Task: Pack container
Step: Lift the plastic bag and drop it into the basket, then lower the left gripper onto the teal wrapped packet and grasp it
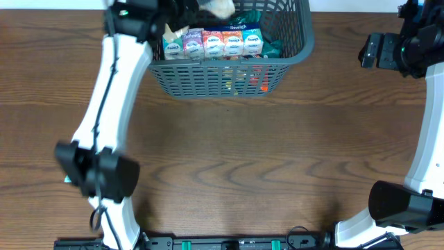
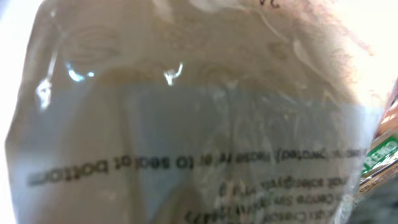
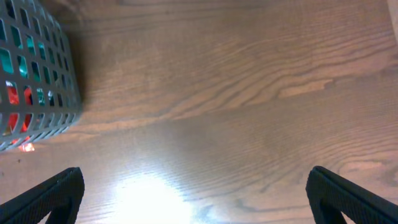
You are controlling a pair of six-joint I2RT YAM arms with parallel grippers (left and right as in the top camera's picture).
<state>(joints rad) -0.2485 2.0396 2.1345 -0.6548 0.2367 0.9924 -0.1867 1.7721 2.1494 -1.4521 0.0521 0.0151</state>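
Container: the dark grey container (image 1: 208,80) stood on the table (image 1: 243,153) at 12 o'clock in the overhead view.
Contents: a row of small colourful packets (image 1: 213,43) stood just inside its 6 o'clock wall. Teal and red things showed through the slots.
Left arm: the left arm (image 1: 111,83) reached from 8 o'clock over the container's 9 o'clock end.
Left jaws: hidden, so I could not tell their state. A clear printed bag (image 2: 186,124) filled the wrist view.
Right jaws: spread wide apart over the table at 2 o'clock, well apart from the container.
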